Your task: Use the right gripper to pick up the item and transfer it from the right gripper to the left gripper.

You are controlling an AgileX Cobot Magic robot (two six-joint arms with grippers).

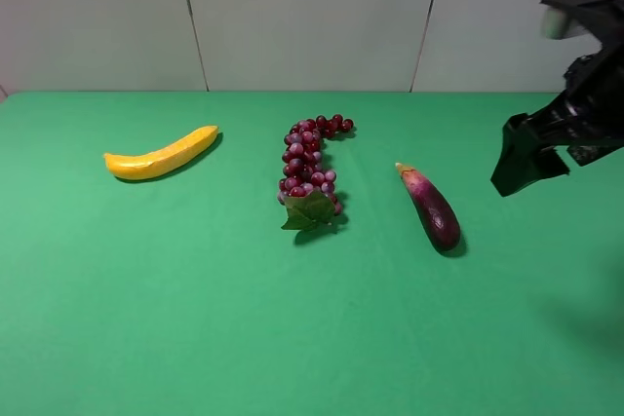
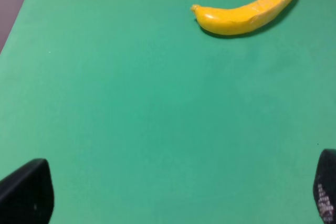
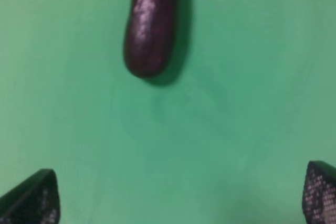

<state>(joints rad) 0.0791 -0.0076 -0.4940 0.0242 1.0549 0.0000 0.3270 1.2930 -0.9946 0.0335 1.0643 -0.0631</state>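
Fingertips [image 3: 31,200] of the right gripper [image 3: 176,198] sit closest to the lens in the right wrist view, spread fully apart with only bare green table [image 1: 195,328] between them; nothing is held. Ahead of them the eggplant [image 3: 149,30] lies flat on the table, its rounded dark end toward the gripper. In the exterior high view the eggplant lies right of centre, between the grape bunch [image 1: 310,168] and the raised right arm, touching neither, with its stem tip pointing toward the back wall. The banana [image 1: 161,155] lies well apart on the far left. The left gripper [image 2: 175,192] is likewise wide open and empty, hanging above bare table near the banana. The step in hand appears to be the approach for the pick. Bring the right gripper over the eggplant and turn the wrist so that the jaws straddle the body crosswise, not along its length. Descend until the pads flank the thick section, then close. Grip toward one end, leaving a clear length free for the left gripper to take. The glossy, tapered skin may slip, so seat the pads squarely before lifting.
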